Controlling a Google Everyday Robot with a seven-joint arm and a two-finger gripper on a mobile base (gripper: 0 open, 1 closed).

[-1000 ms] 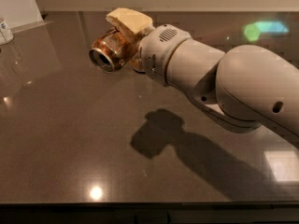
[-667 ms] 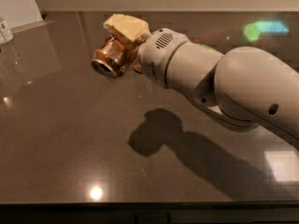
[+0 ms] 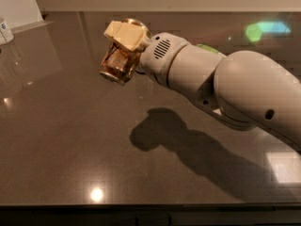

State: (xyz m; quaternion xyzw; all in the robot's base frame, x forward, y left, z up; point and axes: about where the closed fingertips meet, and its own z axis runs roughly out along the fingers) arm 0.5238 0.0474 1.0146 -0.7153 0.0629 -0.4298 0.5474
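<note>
My gripper (image 3: pixel 121 46) hangs above the back left part of a dark brown table (image 3: pixel 70 145), at the end of a thick white arm (image 3: pixel 221 86) that reaches in from the right. Its cream-coloured fingers (image 3: pixel 123 34) are shut on a copper-coloured can (image 3: pixel 115 66), held off the table and tilted, with its bottom end pointing down and to the left. The fingers cover the can's upper part. The arm's shadow (image 3: pixel 160 133) lies on the tabletop below.
A small white-labelled container (image 3: pixel 4 31) stands at the far left edge beside a white panel (image 3: pixel 16 6). Something green (image 3: pixel 207 48) peeks out behind the arm. A wall runs along the table's far edge; its front edge is near the bottom.
The can has tipped from nearly lying sideways to a steeper tilt, its open-looking end now pointing more downward. The gripper rotated with it and stayed over the same spot.
</note>
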